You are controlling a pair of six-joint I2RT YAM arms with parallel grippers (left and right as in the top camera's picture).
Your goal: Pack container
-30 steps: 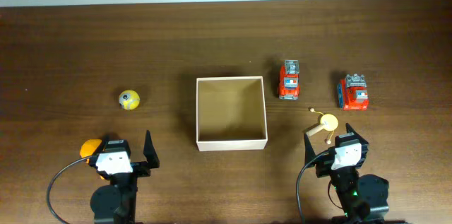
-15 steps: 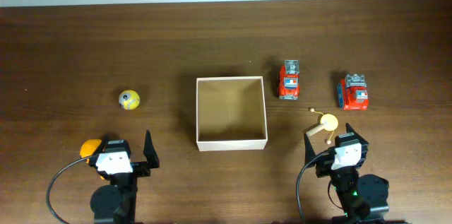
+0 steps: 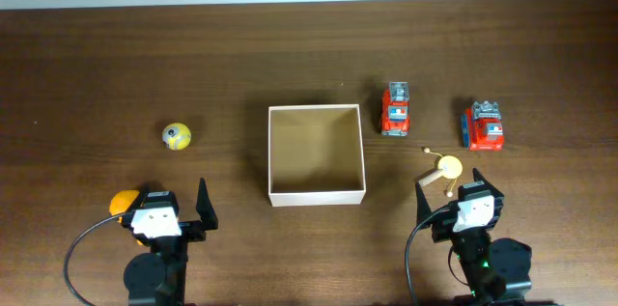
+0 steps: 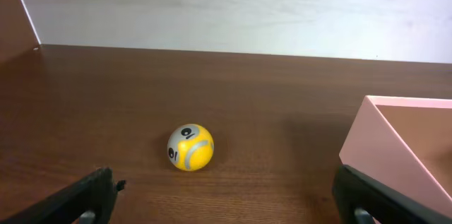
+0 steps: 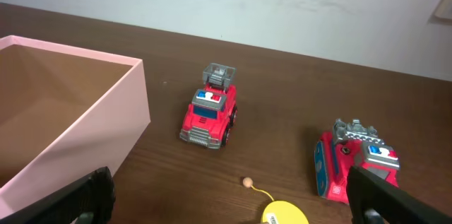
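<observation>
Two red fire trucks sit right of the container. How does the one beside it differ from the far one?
The near truck stands upright on its wheels, while the far truck also stands upright, with a blue part showing on its side. The near truck sits just right of the container; the far truck lies farther right, well apart from it. Both are red toy fire trucks with grey gear on top, and both are outside the container.

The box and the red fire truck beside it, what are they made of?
The container looks like cardboard: thin matte white walls, tan inside. The fire truck beside it looks like plastic, possibly part metal: shiny red body, grey moulded top.
</observation>
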